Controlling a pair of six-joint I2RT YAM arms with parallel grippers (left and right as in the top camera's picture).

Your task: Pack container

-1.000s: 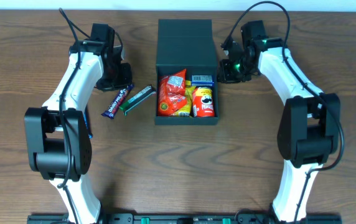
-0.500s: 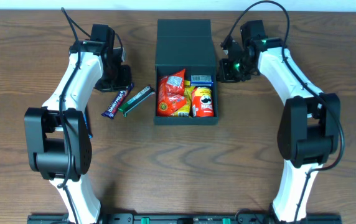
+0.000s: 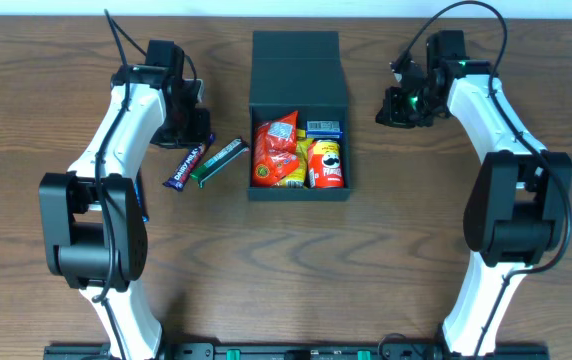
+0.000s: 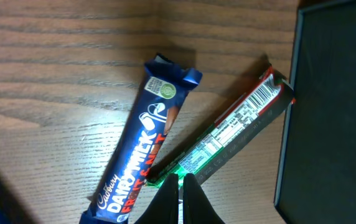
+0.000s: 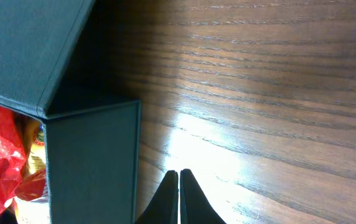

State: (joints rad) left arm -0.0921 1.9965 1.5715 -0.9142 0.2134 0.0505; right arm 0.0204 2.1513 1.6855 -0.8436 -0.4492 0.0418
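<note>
**A:** Item one: container [image 3: 299, 194]. Location and condition?

**B:** Dark square box at the centre of the counter [image 3: 66, 80], with the lid flap thrown open to the far side. It holds a red snack bag [image 3: 276, 152], a crisp can [image 3: 328, 162] and a blue pack [image 3: 324, 128] at the back. It looks nearly full.

**A:** Items outstanding?

**B:** Three, all on the counter left of the box: a blue chocolate bar [image 4: 142, 158], a green bar [image 4: 228, 134] and, farther left, a blue packet partly under the left arm. The two bars lie in a narrow V. Their near ends meet or almost meet, and the green bar's far end sits close by the box wall.

**A:** Hands?

**B:** The left hand [image 4: 179, 190] has its fingers pressed together and is empty, poised over the point where the bars converge. The right hand [image 5: 178, 186] has its fingers together and is empty, over bare counter to the right of the box.

**A:** Step in hand?

**B:** Probably the left hand collecting one bar. Part the fingers first. Move off the junction to mid-length of a single bar so the other one isn't caught. Straddle the narrow width and come down low, because flat, slick wrappers slip. Free room in the box looks thin, so the bar will likely have to lie flat on top of the bag.
</note>
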